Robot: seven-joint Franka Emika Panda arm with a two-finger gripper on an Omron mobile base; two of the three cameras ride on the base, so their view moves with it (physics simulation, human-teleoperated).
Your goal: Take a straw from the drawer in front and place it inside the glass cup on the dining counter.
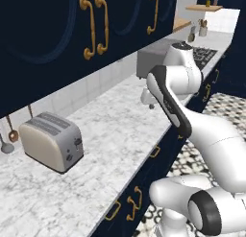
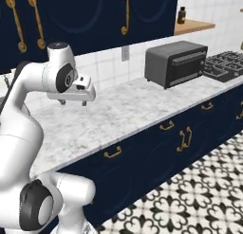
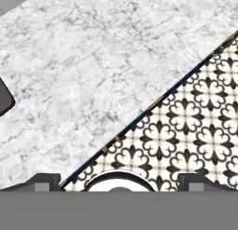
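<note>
My gripper (image 2: 73,103) hangs open and empty a little above the marble worktop (image 2: 123,110) that is backed by white tiles, near its front edge. It also appears past my forearm (image 1: 148,100). In the hand view its two dark fingertips (image 3: 46,180) stand wide apart over the worktop's edge and the floor. Below the worktop run navy drawer fronts (image 2: 128,164) with gold handles, all closed. The straw is hidden. The glass cup and the dining counter are out of view.
A silver toaster (image 1: 50,141) stands on the worktop to the left. A dark grey toaster oven (image 2: 175,62) and a stove (image 2: 225,65) sit to the right. Navy wall cabinets (image 1: 72,29) hang overhead. The floor (image 3: 195,112) is black-and-white patterned tile.
</note>
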